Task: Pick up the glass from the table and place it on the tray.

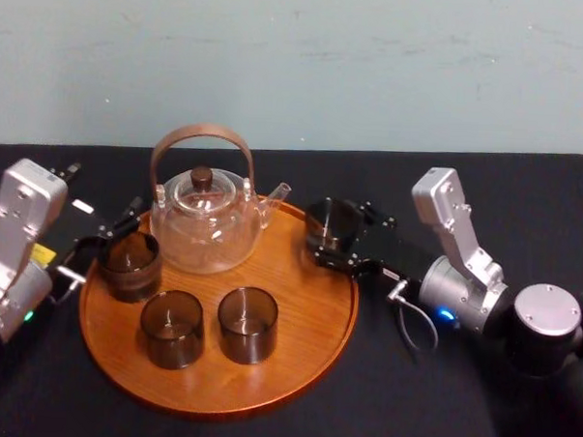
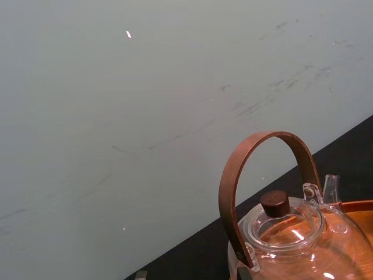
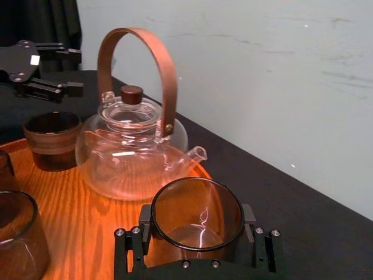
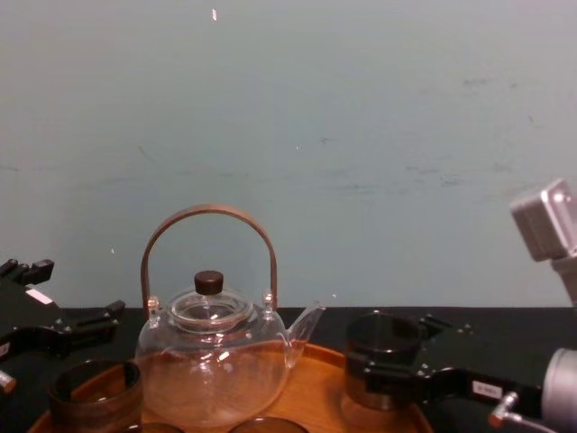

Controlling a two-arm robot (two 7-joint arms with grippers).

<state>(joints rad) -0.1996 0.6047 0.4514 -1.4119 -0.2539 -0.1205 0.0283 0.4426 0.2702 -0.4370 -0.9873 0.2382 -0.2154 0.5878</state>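
Three glasses are sitting on the tray while you are clamping the fourth glass in the right gripper at its far right rim, awaiting release, the left gripper hanging open beside the left glass.

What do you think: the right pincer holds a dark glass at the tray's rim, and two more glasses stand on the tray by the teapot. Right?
Not two: the head view shows three more glasses on the tray by the teapot. The right pincer does hold a dark glass at the rim.
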